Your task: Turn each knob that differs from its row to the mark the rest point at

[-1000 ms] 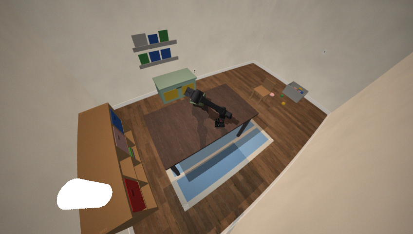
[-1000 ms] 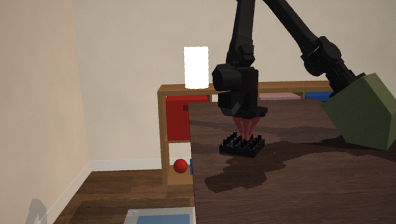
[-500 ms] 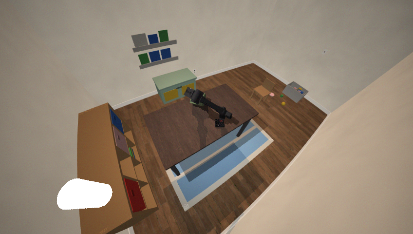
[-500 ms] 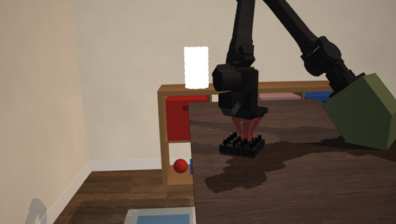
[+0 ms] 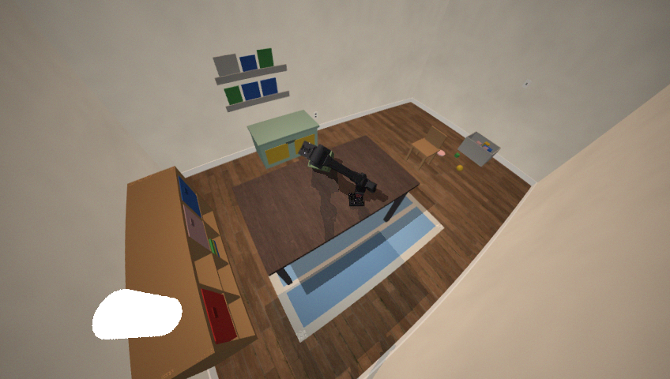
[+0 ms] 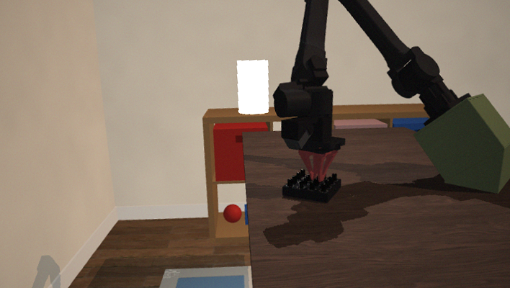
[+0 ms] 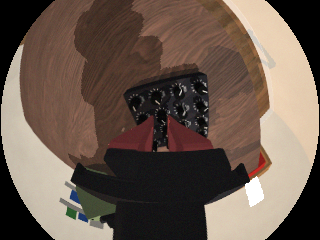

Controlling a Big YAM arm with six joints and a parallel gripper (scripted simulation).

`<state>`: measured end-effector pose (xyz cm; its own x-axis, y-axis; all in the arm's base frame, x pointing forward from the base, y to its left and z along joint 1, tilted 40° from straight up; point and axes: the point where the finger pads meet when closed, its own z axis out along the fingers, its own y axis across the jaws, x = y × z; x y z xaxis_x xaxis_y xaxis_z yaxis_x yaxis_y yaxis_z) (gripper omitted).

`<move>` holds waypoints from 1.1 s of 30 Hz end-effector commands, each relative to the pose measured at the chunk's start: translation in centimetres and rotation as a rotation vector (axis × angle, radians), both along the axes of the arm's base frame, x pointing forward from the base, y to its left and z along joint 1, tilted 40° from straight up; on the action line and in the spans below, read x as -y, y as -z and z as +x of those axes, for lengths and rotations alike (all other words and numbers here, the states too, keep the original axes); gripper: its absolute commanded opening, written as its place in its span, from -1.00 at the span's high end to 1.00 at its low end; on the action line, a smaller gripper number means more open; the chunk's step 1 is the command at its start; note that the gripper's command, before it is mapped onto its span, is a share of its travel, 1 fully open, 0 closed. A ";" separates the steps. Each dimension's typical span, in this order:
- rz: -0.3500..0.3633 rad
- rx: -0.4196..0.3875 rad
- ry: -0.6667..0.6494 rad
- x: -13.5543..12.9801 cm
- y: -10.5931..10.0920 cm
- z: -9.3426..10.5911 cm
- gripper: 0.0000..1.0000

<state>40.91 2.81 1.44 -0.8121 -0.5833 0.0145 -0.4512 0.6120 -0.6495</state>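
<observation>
One gripper (image 6: 319,168) poised straight down over the knob box (image 6: 311,186) near the table (image 6: 389,234) edge.
You see its red fingers slightly parted around a knob (image 7: 160,123) directly beneath, apparently loosening; which knob it is, you can't read from the small, dark wrist view.
</observation>
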 end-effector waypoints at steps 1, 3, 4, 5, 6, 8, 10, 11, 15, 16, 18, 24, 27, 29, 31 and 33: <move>0.008 0.009 0.027 0.7 -0.8 -0.4 0.63; 0.007 0.010 0.001 -0.5 -1.1 -0.7 0.63; 0.006 0.010 -0.006 -0.9 -1.3 -0.8 0.63; 0.005 0.010 -0.005 -1.1 -1.5 -0.9 0.63; 0.008 0.017 -0.005 -1.3 -1.9 -0.7 0.63; 0.008 0.017 -0.005 -1.3 -1.9 -0.7 0.63; 0.015 0.034 -0.005 -2.0 -3.0 -0.1 0.63; 0.018 0.042 -0.005 -2.3 -3.5 0.2 0.63; 0.019 0.043 -0.005 -2.8 -4.2 -0.2 0.63; 0.017 0.038 -0.005 -2.9 -4.1 -0.3 0.63; 0.009 0.017 -0.005 -2.9 -3.4 -0.5 0.63; 0.010 0.020 0.000 -2.7 -3.6 -0.5 0.63; 0.013 0.026 0.000 -2.8 -3.6 -0.3 0.63; 0.013 0.026 0.000 -2.8 -3.6 -0.3 0.63; 0.012 0.025 -0.002 -2.8 -3.6 -0.3 0.63; 0.013 0.026 0.001 -2.8 -3.6 -0.3 0.63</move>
